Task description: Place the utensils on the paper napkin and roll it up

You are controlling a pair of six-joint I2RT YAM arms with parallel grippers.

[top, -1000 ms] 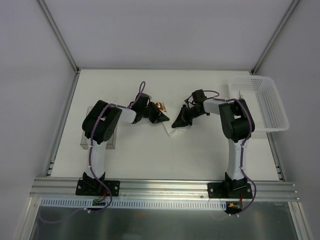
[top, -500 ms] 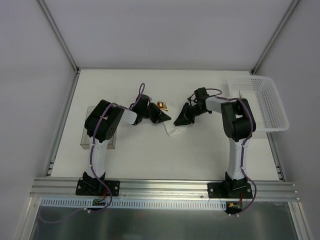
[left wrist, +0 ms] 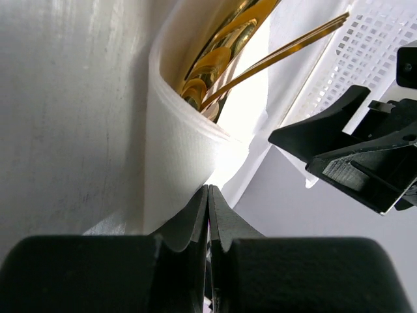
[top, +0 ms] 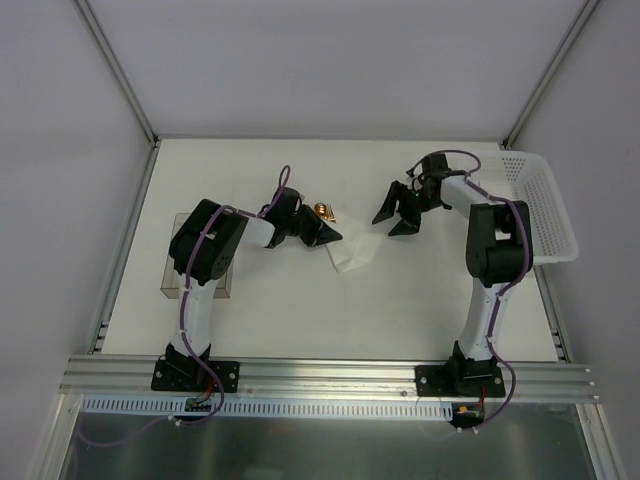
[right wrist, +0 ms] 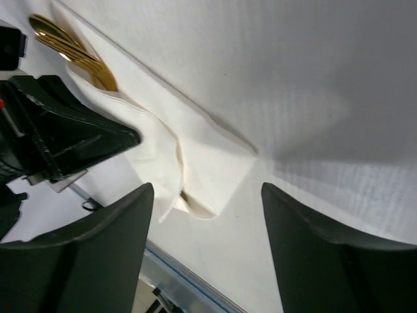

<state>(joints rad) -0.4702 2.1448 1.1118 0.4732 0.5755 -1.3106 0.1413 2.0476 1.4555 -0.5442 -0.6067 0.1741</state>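
Matte white surface point(top: 300, 310), grey walls, aluminium frame posts, basket point(top: 548, 225) at far right. Mid-surface lies the paper napkin point(top: 352, 258), loosely rolled around the gold utensils point(top: 322, 211). The roll runs diagonally, with the utensil heads poking out at the far-left end. The left tool point(top: 335, 237) is pinched tight on the napkin's edge. The right tool point(top: 388, 226) is spread wide and holds nothing.

The white worktop point(top: 300, 320) is carrying a loosely rolled paper napkin point(top: 352, 258) near its middle, and the gold utensils point(top: 322, 211) are sticking out of the roll's far-left end. Well to the right of the napkin a white perforated basket point(top: 545, 215) is sitting at the worktop's edge. Well to the napkin's left a shallow grey tray point(top: 171, 282) is lying flat.
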